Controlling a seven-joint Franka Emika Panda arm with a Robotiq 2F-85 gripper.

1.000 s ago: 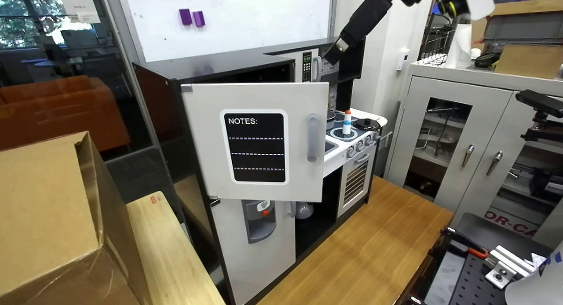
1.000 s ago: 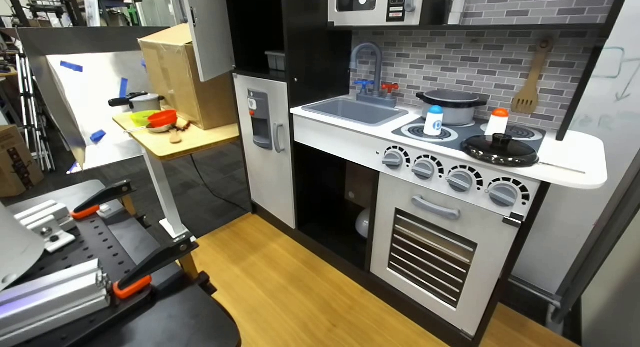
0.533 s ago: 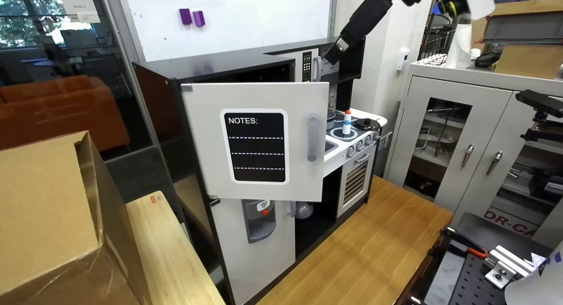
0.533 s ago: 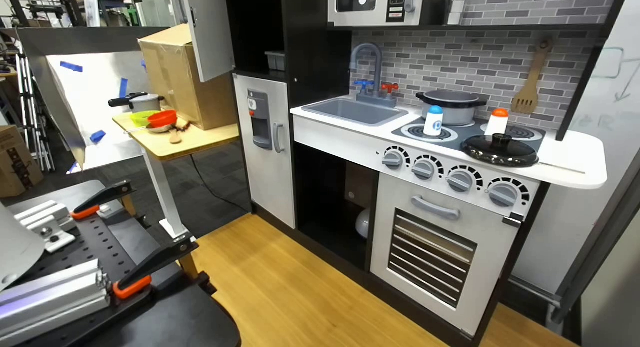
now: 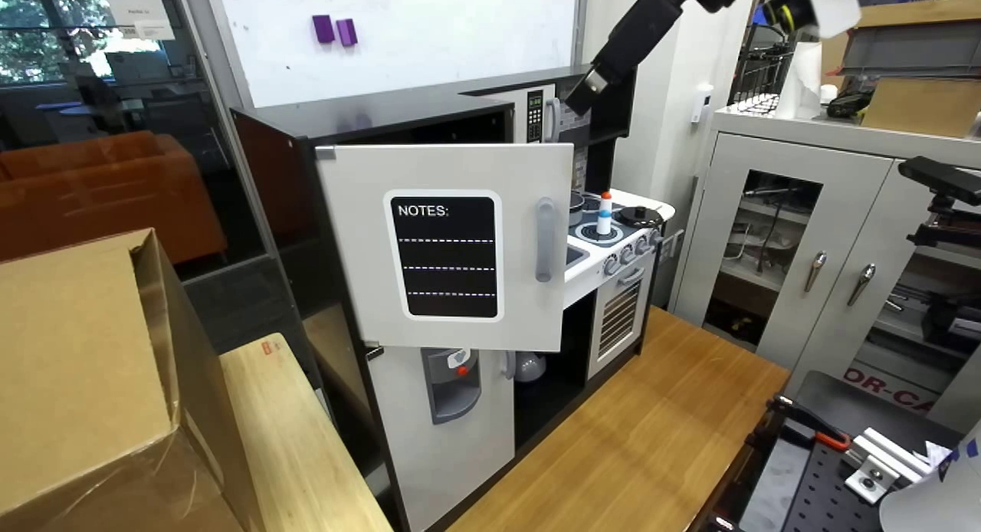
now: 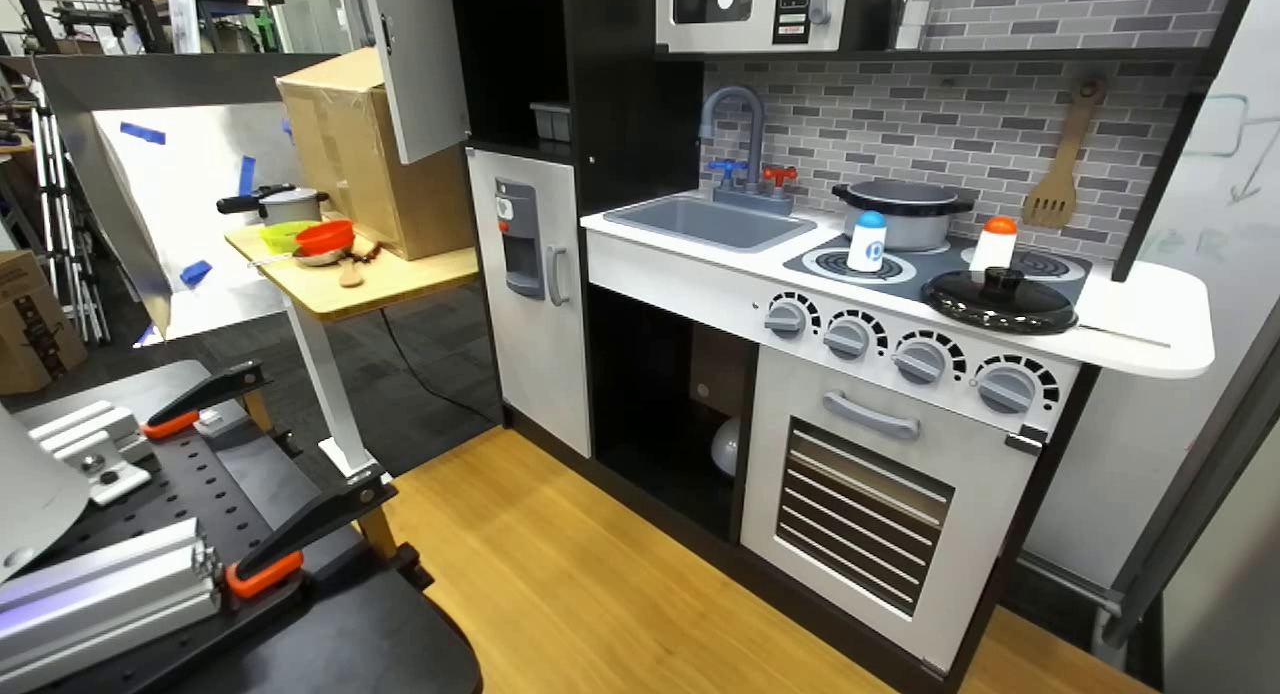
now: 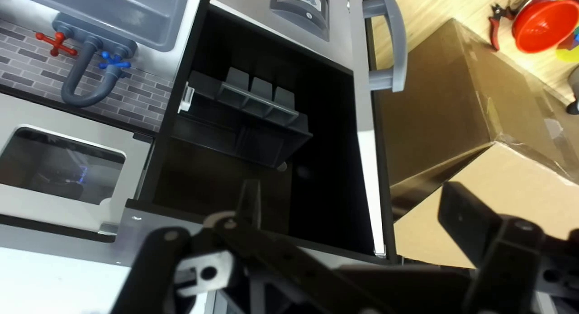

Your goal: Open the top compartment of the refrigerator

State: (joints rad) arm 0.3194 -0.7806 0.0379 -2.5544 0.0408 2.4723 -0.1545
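Barely a flicker since the earlier frames: the black arm keeps its spot at the upper right of an exterior view, and the top compartment door still stands swung out. From the left, then! A cardboard box fills the lower left, a pale wooden counter running alongside it, an orange sofa higher up the frame. Whiteboard across the top, and centre frame it's the refrigerator, black-bodied, that NOTES door jutting forward, hinged at left, grey handle near the free edge at right. Lower door closed beneath. Moving right, the toy stove, then wooden surface stretching through the lower middle, room all the way over to the grey cabinet. Over to the wrist view: sink upper left, the compartment's dark opening mid-frame with a grey bin inside, door edge just right of centre, a red bowl at upper right. And along the bottom, the jaws! Spread wide, fingertips far apart, gripping nothing; in an exterior view they sit above the door's upper right corner, apart from the handle.
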